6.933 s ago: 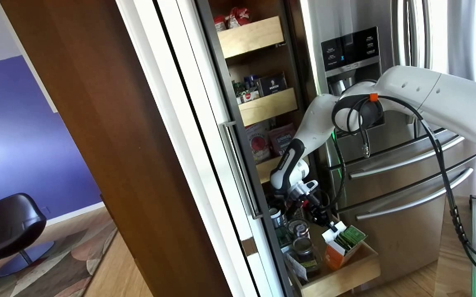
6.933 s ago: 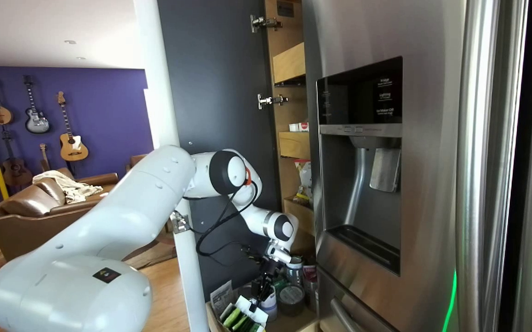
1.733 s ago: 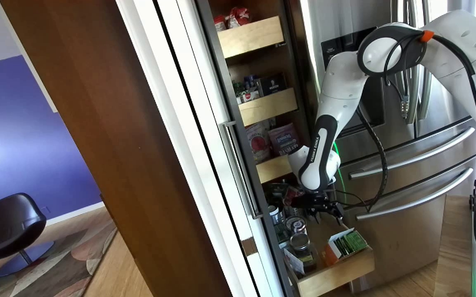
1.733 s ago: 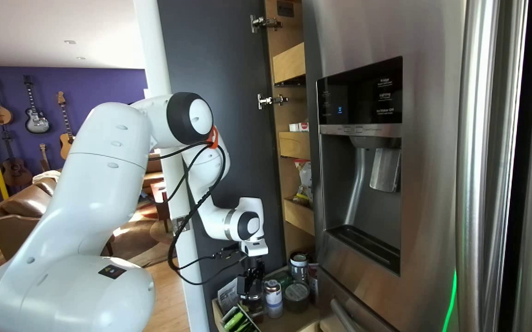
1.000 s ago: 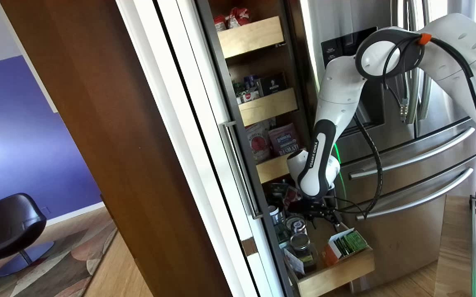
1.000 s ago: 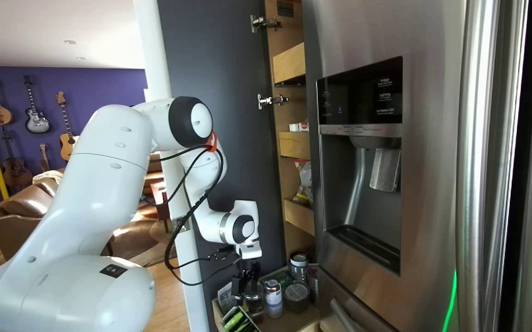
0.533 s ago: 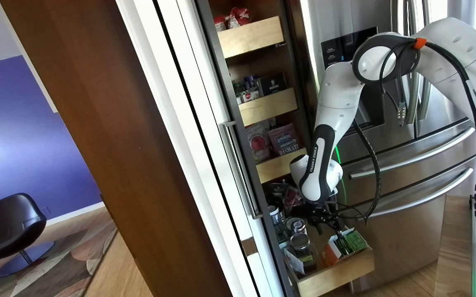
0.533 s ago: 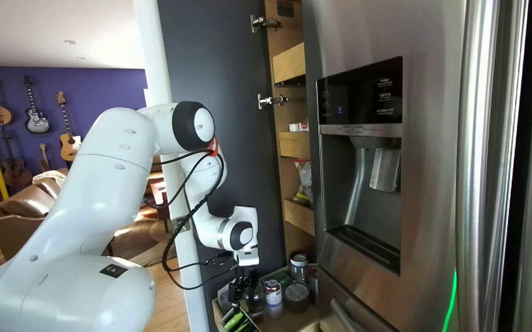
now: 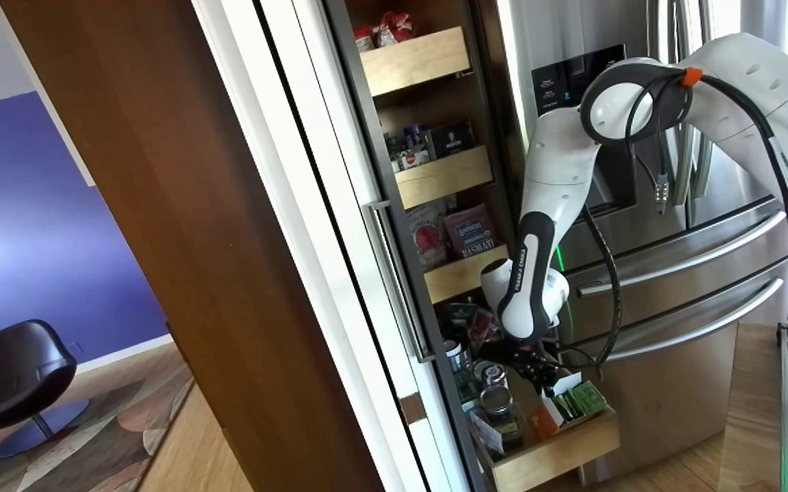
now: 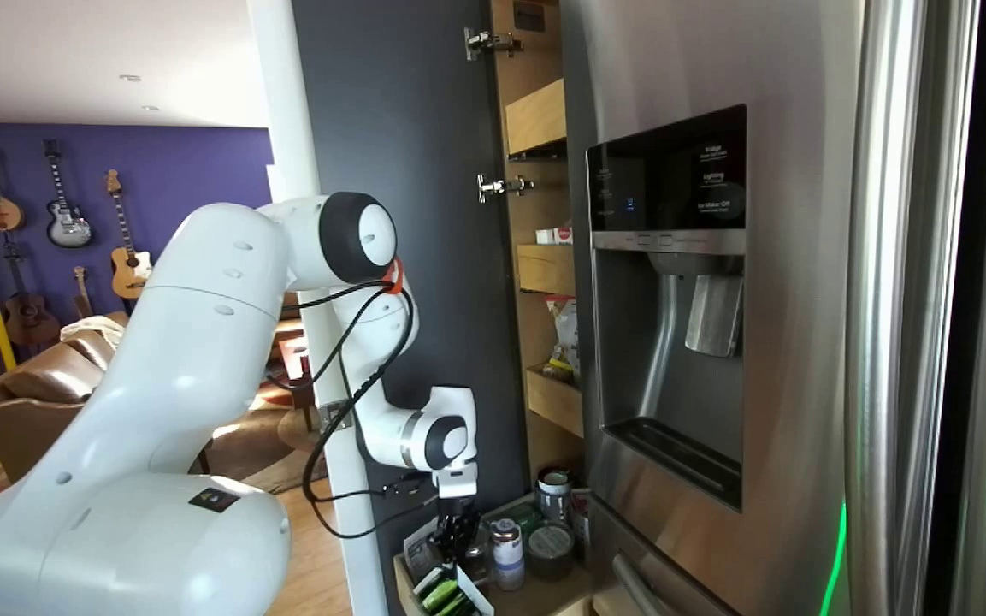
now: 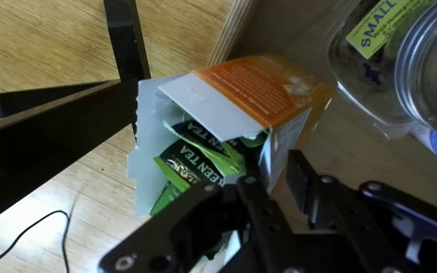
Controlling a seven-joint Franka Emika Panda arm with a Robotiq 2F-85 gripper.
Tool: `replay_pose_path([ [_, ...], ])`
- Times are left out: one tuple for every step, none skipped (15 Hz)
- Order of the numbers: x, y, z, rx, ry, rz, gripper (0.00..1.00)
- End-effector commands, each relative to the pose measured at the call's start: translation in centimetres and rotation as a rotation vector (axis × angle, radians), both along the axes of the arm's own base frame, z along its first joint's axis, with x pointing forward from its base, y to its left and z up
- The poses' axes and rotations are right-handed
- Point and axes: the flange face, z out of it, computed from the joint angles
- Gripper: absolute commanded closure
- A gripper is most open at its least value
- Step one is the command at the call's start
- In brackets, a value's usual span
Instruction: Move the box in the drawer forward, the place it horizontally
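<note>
"While you watch the wrist view, tell me where the box (image 11: 252, 91) is."

"Inside the drawer (image 9: 558, 452), whose pale front panel runs just beside the box. Green tea packets (image 11: 195, 163) show in its open end, and one orange side carries pale lettering. I can't tell whether it leans."

"And the gripper (image 11: 273, 167)?"

"Right at the box. Its fingers (image 11: 299, 178) stand part-way apart, straddling one side wall: one reaches into the box's mouth, the other hangs just outside, with a gap showing between it and that wall. So nothing is clamped. Whether the inner one touches a packet, I can't tell."

"How does the top look?"

"Loose. A white flap (image 11: 210, 106) slants partly over the box's mouth from the orange side, and a second white flap (image 11: 144, 167) spreads out on the side away from the fingers."

"What surrounds it?"

"Just beside the box is a clear jar (image 11: 430, 76) with a metal-rimmed lid; on that same side a yellow label (image 11: 377, 30) reads SMALL. Near the box, in an exterior view, a white-and-blue can (image 10: 507, 556) stands upright. Above the box, in both exterior views, hangs the white arm (image 9: 561, 164), and a steel fridge (image 9: 674, 403) stands beside it."
</note>
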Motion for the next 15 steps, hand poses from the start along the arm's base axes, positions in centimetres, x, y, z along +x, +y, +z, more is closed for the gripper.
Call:
replay_pose_path([
  [-0.6, 0.4, -0.3, -0.024, -0.013, -0.026, 0.99],
  [-0.8, 0.5, -0.2, -0.023, -0.009, -0.028, 1.00],
  [-1.1, 0.7, 0.0, -0.018, 0.001, -0.026, 1.00],
  [-1.5, 0.7, 0.1, -0.019, 0.005, -0.030, 1.00],
  [-1.9, 0.7, 0.5, -0.024, 0.014, -0.031, 1.00],
  [-2.1, 0.6, 0.7, -0.033, 0.026, -0.042, 1.00],
  [-2.3, 0.5, 0.9, -0.048, 0.053, -0.051, 1.00],
  [-2.5, 0.3, 1.0, -0.055, 0.074, -0.051, 1.00],
  [-2.7, 0.1, 1.3, -0.066, 0.114, -0.056, 1.00],
  [-2.9, 0.0, 1.4, -0.068, 0.156, -0.045, 1.00],
  [-3.0, -0.1, 1.7, -0.071, 0.192, -0.043, 1.00],
  [-3.0, -0.1, 2.2, -0.061, 0.221, -0.032, 1.00],
  [-2.9, -0.1, 2.7, -0.052, 0.254, -0.024, 1.00],
  [-2.7, -0.2, 3.2, -0.040, 0.282, -0.019, 1.00],
  [-2.4, -0.4, 3.9, -0.019, 0.311, -0.012, 1.00],
])
